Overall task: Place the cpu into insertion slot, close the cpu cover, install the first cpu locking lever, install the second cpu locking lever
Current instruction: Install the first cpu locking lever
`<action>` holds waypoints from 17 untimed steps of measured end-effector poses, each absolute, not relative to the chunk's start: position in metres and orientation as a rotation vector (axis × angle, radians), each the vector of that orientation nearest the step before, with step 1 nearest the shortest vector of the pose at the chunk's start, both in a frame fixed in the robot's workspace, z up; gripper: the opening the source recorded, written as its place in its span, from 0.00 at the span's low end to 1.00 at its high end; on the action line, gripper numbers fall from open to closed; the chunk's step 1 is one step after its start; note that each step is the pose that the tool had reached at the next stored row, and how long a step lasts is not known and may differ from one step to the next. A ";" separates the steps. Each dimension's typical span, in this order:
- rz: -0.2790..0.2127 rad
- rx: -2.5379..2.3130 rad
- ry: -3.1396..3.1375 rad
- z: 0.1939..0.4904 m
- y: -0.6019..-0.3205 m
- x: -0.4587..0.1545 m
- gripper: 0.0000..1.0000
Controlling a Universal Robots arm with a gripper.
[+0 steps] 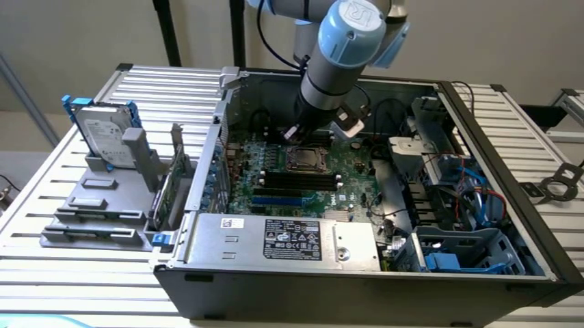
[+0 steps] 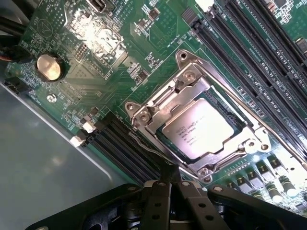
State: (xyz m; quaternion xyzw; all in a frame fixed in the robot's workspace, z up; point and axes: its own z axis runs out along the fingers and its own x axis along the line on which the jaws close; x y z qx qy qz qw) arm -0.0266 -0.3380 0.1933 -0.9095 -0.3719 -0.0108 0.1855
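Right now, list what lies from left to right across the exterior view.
hard drive → insertion slot → blue cables → black ring bracket

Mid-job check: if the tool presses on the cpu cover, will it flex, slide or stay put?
The cpu cover looks like thin sheet metal with a large cutout, so it probably flexes slightly. It lies flat around the cpu on the insertion slot, whose rim is screwed down, so sliding seems unlikely. Its shiny surface may be slippery under the tool.

Slatted metal table (image 1: 55,273), plain beige wall (image 1: 511,41)
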 end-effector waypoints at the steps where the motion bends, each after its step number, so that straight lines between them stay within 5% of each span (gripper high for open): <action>1: -0.029 -2.564 -1.049 0.193 -0.338 -0.026 0.11; 17: -0.018 -2.575 -1.065 0.192 -0.337 -0.010 0.11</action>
